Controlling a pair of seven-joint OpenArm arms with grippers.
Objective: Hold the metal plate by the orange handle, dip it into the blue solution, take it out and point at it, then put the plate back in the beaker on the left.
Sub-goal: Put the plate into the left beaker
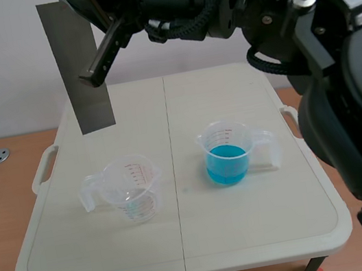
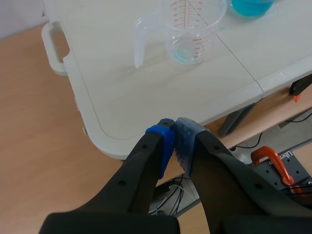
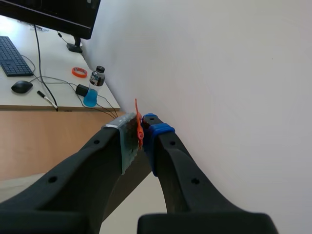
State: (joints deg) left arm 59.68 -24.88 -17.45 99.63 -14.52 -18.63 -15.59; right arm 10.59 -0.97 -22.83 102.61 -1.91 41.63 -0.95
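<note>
A grey metal plate point(image 1: 78, 69) hangs upright high over the table's far left corner. Its top is partly hidden behind the raised arms. In the right wrist view my right gripper point(image 3: 141, 124) is shut on the thin orange handle point(image 3: 139, 127); the plate itself shows between the fingers. My right gripper is shut, and its tip is out of the scene view. In the left wrist view the left gripper point(image 2: 174, 127) holds nothing. The beaker of blue solution point(image 1: 227, 154) stands right of centre. The empty beaker point(image 1: 131, 189) stands to its left.
The white folding table point(image 1: 185, 246) has handles on both sides and a seam down the middle. The empty beaker point(image 2: 192, 29) lies far ahead of the left gripper, with the blue beaker point(image 2: 251, 6) beyond it. A desk with a keyboard point(image 3: 12, 56) shows behind.
</note>
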